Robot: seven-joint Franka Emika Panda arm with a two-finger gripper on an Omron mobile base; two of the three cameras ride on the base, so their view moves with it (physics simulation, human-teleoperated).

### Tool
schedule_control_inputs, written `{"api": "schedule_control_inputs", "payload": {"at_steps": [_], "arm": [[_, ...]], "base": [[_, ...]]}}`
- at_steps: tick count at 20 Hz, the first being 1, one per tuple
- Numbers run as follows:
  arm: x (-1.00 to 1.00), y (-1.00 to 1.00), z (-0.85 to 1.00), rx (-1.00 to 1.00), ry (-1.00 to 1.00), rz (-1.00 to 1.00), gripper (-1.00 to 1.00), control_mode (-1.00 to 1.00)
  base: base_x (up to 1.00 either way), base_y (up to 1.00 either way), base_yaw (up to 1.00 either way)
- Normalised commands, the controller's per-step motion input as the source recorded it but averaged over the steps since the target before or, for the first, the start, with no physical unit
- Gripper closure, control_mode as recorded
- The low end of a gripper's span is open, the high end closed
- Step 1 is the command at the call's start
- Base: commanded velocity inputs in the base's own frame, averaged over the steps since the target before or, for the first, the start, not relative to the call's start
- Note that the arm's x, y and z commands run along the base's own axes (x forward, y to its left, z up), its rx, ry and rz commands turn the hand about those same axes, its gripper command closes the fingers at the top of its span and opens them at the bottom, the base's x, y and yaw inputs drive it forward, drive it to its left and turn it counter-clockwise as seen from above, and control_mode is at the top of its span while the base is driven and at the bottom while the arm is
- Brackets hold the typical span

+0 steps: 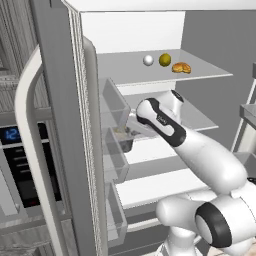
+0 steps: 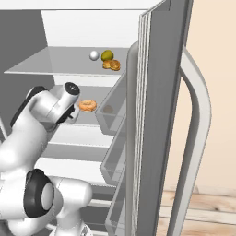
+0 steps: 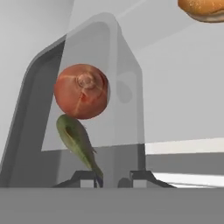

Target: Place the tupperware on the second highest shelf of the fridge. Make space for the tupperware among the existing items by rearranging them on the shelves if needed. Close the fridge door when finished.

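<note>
Grey tupperware lengthwise from gripper

One tupperware, one white ball, one yellow-green fruit, one pastry, one bagel

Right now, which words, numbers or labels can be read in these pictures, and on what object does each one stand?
"12" in blue digits, cut off by the open fridge door: on the black oven display, left base view.
A small dark marking on the arm's wrist: too small to read.
Nothing readable on the tupperware, the shelves or the foods.
</note>
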Motion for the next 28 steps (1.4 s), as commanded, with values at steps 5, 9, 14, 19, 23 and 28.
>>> {"api": "schedule_control_inputs", "payload": {"at_steps": [5,9,14,19,23,28], "arm": [[0.24,0.08,-0.06,0.00,-0.21,-0.10,1.00,-1.00],[0.36,0.16,-0.02,0.00,-0.17,-0.13,1.00,-1.00],[0.54,0.20,0.00,0.00,-0.03,-0.10,1.00,-1.00],[0.48,0.19,0.00,0.00,-0.03,-0.11,-1.00,-1.00],[0.13,0.10,0.00,0.00,-0.03,-0.10,-1.00,-1.00],[-0.17,0.00,0.16,0.00,-0.11,-0.07,-1.00,-1.00]], "base": [[0.00,0.00,0.00],[0.00,0.00,0.00],[0.00,0.00,0.00],[0.00,0.00,0.00],[0.00,0.00,0.00],[0.00,0.00,0.00]]}}
